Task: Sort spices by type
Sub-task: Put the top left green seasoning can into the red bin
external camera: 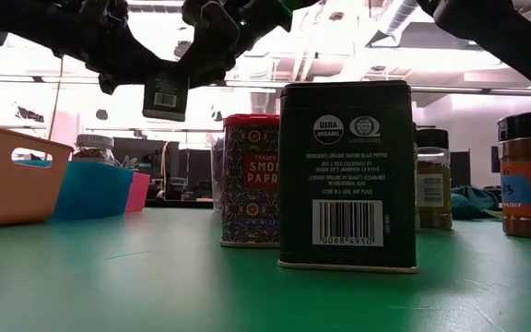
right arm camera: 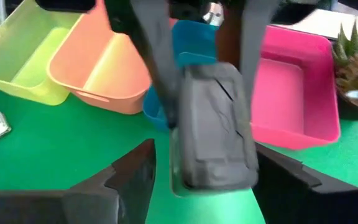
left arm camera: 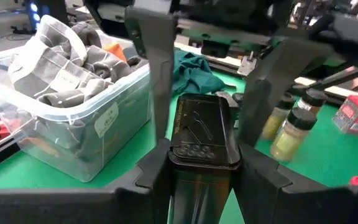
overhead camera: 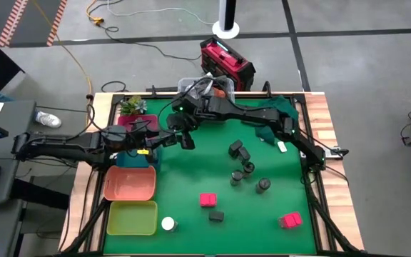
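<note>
Left wrist view: black box (left arm camera: pixel 202 140) btwn both pincers, base hidden.

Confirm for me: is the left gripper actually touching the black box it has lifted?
Touching. The left wrist view shows the left gripper with a finger pressed against each side of the black box, no gap either side.
</note>
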`<state>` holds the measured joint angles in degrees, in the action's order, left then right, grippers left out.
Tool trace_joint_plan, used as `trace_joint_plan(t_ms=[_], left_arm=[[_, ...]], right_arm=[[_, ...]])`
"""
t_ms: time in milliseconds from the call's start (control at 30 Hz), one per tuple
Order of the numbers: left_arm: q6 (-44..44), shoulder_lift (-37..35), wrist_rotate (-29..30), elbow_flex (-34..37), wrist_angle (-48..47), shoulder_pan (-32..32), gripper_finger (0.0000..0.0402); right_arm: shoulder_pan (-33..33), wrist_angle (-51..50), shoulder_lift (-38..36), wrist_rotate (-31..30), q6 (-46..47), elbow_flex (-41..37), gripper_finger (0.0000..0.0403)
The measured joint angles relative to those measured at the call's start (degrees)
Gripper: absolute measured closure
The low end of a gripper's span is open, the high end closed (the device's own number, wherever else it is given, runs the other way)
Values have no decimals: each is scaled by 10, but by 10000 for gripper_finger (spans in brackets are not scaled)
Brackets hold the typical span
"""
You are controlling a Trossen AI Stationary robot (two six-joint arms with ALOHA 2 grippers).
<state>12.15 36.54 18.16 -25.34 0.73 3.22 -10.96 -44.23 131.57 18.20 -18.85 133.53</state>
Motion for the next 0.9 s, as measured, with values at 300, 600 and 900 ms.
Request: trace_joint_plan(t_ms=[300, 600, 900], left_arm=[[19, -34, 5, 0, -38, 0, 267], [37, -75, 13, 0, -79, -1, 267], [51, -117, 71, 0, -125, 0, 267]], right_arm=[[-20, -4, 0, -1, 11, 0, 135], [-35, -13, 0, -1, 29, 0, 135], [-51, -98, 0, -1, 29, 0, 135]])
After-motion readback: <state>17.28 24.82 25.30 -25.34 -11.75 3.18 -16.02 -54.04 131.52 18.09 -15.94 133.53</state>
